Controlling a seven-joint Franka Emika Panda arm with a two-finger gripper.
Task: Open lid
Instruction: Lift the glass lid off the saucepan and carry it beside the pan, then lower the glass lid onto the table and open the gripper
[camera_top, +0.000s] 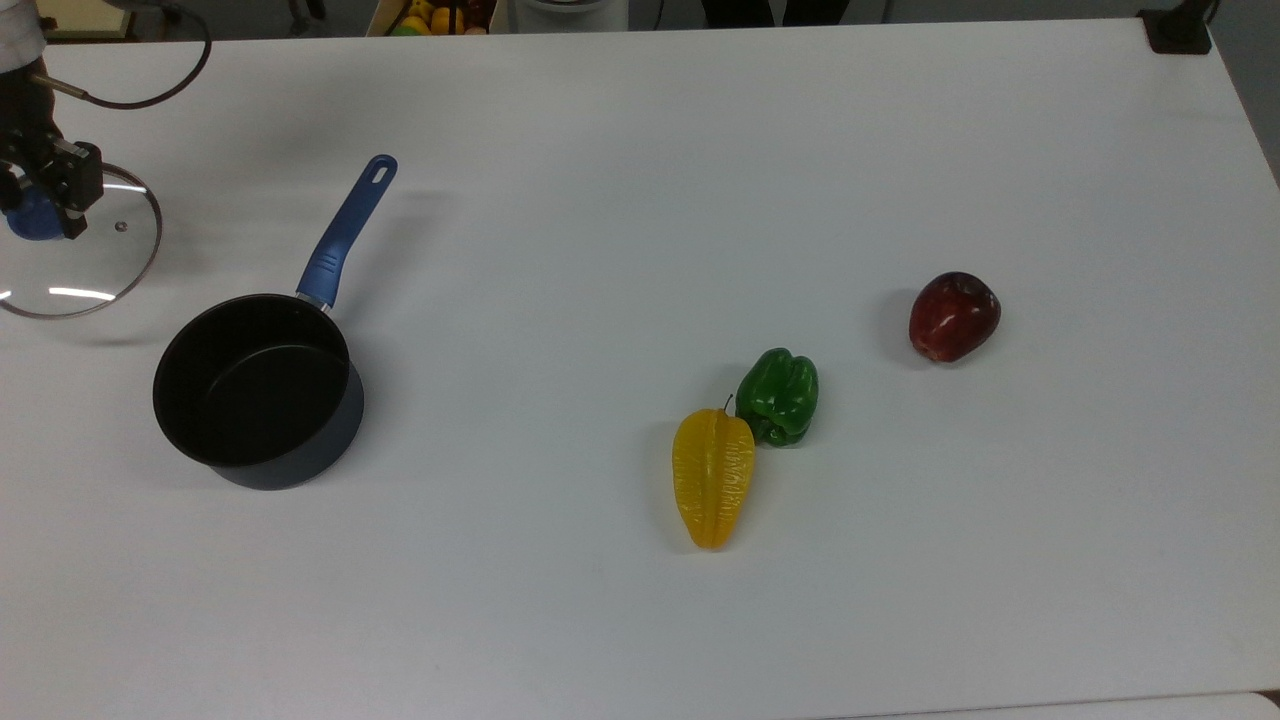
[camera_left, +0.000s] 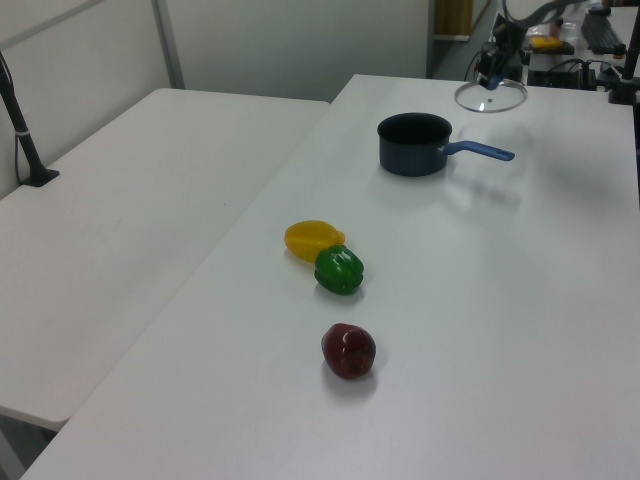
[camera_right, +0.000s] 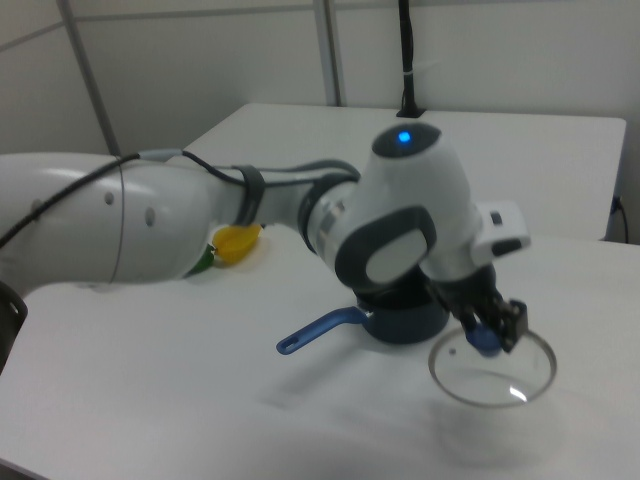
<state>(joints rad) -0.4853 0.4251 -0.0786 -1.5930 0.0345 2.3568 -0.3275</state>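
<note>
The lid (camera_top: 92, 268) is a round clear glass disc with a metal rim and a blue knob. My gripper (camera_top: 38, 208) is shut on that knob at the top view's far left edge. The lid hangs clear of the dark saucepan (camera_top: 255, 385), which stands uncovered with its blue handle (camera_top: 345, 232) pointing away. In the left view the lid (camera_left: 495, 98) hangs beyond the saucepan (camera_left: 414, 143) under the gripper (camera_left: 489, 80). The right view has the gripper (camera_right: 487, 335) holding the lid (camera_right: 500, 378) slightly tilted beside the saucepan (camera_right: 405, 322).
A yellow star fruit (camera_top: 712, 478), a green pepper (camera_top: 779, 395) and a red apple (camera_top: 953, 315) lie right of the top view's centre. The white arm (camera_right: 200, 225) stretches across the right view. A second white table (camera_left: 130, 200) adjoins on the left view's left.
</note>
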